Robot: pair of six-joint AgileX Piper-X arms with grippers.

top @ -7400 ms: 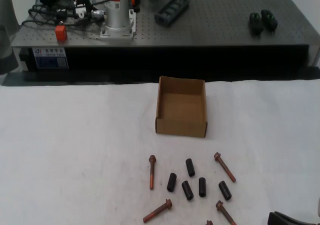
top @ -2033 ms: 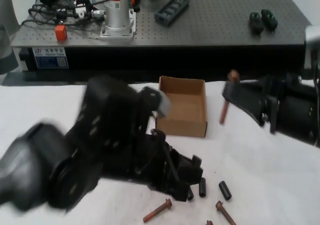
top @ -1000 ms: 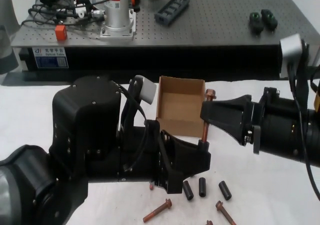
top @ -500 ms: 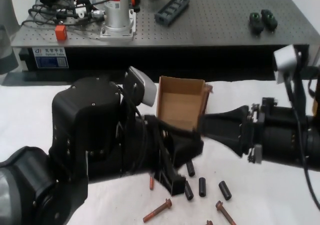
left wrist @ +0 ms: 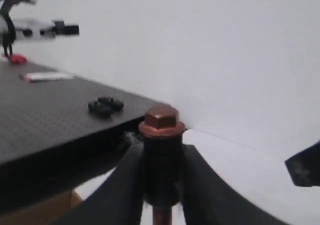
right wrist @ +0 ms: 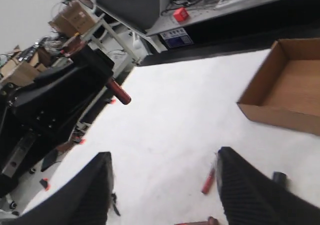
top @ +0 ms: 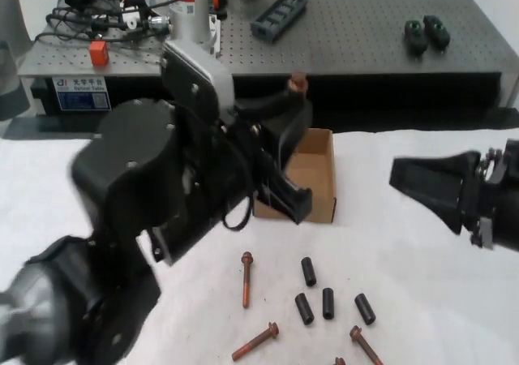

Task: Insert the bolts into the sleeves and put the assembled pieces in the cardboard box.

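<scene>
left gripper (top: pixel 297 109): two smooth black left fingers (left wrist: pixel 125 190) pinch a matte black cylindrical sleeve (left wrist: pixel 161 170), one on each side. A copper-coloured bolt (left wrist: pixel 161 121) runs through it. The hex head with its round flange sits on the sleeve's top end, just above the fingers, and the plain shank tip pokes out below them. The assembly is upright and held in the air.

cardboard box (top: pixel 323 203): plain brown, open top, straight walls. It sits on the bench below the left fingers, not touching them or the assembly.

right gripper (right wrist: pixel 164 165): two black tapered right fingers (right wrist: pixel 240 185) spread wide. The tips point toward the box and the left gripper, well apart from both, above the white cloth (top: pixel 422 284).

Loose on the cloth, below both sets of fingers and nearer the arms than the box:
- 4 loose sleeves (top: pixel 308 271), short plain black tubes in a cluster
- 4 loose bolts (top: pixel 246 278), copper-coloured with flanged hex heads, scattered around the cluster; one is cut off by the frame edge

Loose bolts and sleeves lie separate. With the held pair that makes 5 bolts and 5 sleeves.
</scene>
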